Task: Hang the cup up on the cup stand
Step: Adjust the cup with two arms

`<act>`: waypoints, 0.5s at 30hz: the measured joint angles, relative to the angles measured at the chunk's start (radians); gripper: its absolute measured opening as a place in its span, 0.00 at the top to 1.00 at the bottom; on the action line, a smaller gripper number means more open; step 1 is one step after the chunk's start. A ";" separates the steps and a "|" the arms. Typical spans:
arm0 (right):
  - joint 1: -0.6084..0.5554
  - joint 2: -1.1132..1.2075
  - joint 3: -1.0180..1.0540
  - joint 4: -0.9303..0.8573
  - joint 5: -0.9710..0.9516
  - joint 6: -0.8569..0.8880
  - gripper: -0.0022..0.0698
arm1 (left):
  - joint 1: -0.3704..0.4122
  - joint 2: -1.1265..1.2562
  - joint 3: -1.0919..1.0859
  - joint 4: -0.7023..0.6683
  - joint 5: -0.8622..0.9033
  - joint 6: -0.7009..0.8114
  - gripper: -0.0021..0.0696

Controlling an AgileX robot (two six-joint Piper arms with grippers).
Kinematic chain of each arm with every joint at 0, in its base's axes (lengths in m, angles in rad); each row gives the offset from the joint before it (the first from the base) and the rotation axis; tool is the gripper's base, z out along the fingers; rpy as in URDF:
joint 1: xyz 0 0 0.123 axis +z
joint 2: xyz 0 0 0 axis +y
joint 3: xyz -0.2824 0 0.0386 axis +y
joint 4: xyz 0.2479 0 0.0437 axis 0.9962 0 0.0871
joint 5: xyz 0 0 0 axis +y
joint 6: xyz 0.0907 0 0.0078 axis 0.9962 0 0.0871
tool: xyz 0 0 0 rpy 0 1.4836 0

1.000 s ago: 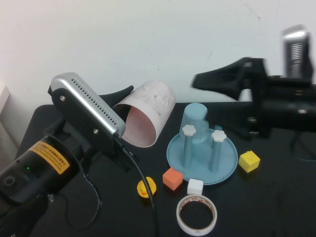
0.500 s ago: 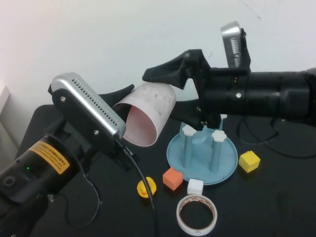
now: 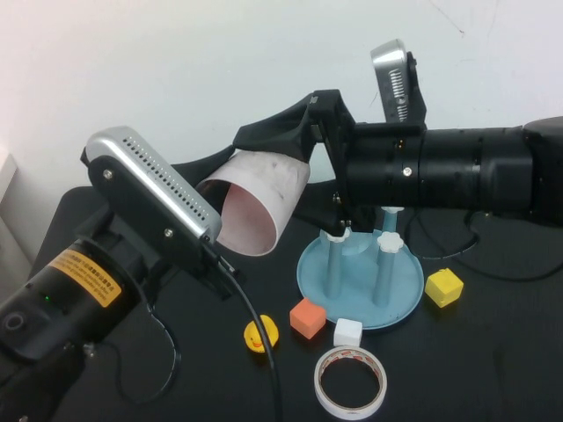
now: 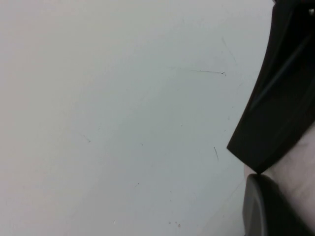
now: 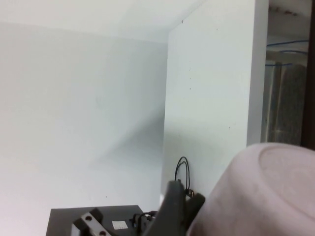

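1. We found the left gripper (image 3: 214,180) raised at the near left, jaws clamped on the cup (image 3: 257,204), which lay tilted above the surface (image 3: 493,360).
2. The cup stand (image 3: 361,280) stood beside it.
3. The right gripper (image 3: 281,163) straddled the cup's closed end, jaws apart.

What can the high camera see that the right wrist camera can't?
Only the high view shows the cup stand, the tape roll, the colored blocks, the left tool shut on the cup and the right tool open around it. Only the right wrist view shows a wall corner. Both show the pink cup.
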 joint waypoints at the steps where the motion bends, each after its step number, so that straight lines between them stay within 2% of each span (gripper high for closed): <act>1: 0.000 0.000 0.000 0.000 0.000 -0.003 0.03 | 0.000 0.000 0.000 -0.002 0.000 0.000 0.96; 4: 0.000 0.000 0.000 0.000 0.000 -0.009 0.11 | 0.000 0.000 0.000 -0.005 -0.002 0.000 0.96; 15: 0.000 0.002 0.000 0.001 -0.016 -0.028 0.12 | 0.000 0.000 0.000 -0.017 0.027 0.002 0.94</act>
